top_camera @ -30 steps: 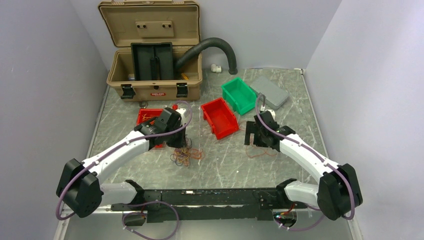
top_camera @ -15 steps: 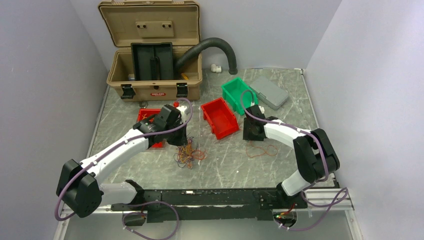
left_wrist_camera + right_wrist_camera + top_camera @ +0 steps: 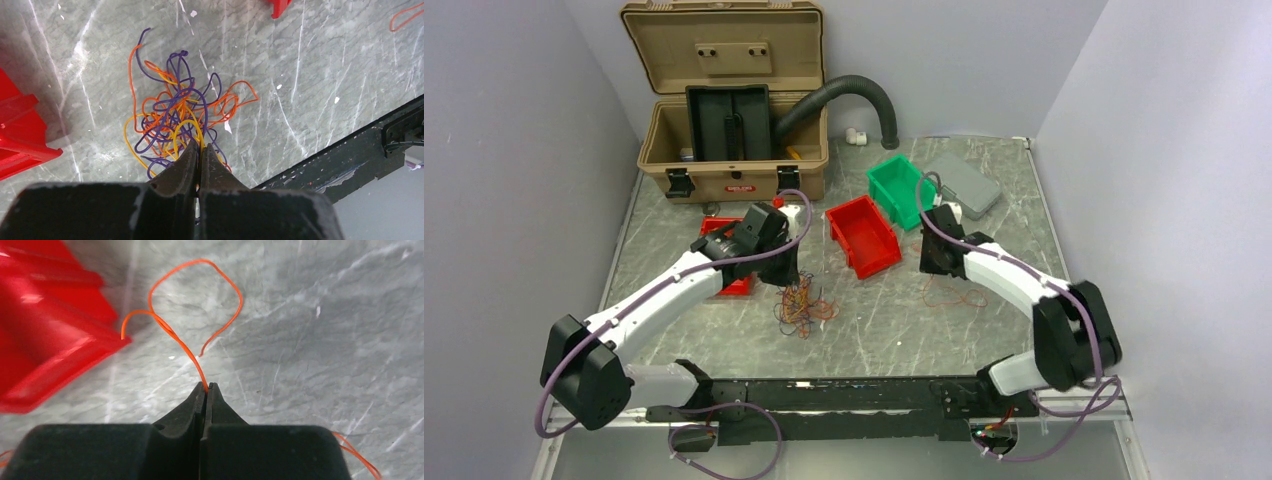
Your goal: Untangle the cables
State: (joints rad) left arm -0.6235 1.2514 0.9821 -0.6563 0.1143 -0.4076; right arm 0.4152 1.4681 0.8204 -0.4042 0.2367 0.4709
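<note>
The cables [image 3: 799, 308] are a small knot of orange, yellow and purple wires [image 3: 180, 115] on the marble table, left of centre. My left gripper [image 3: 790, 282] stands over the knot, its jaws [image 3: 201, 146] shut on a yellow strand. To the right lies a separate looped orange cable [image 3: 959, 297] [image 3: 175, 340]. My right gripper [image 3: 935, 268] [image 3: 206, 385] is shut, and one run of that loop leads straight into its tips. Another orange strand [image 3: 360, 456] shows beside the right finger body.
A red bin [image 3: 864, 235] sits just left of the right gripper, with a green bin [image 3: 902, 190] and a grey box [image 3: 964, 185] behind. An open tan case [image 3: 729, 150], a black hose [image 3: 844, 90], a second red bin [image 3: 722, 240] and the black front rail [image 3: 824, 400] border the space.
My right gripper went from open to shut and shifted toward the back, nearer the green bin, its arm folding. The left gripper rose slightly with the tangle, still shut.
</note>
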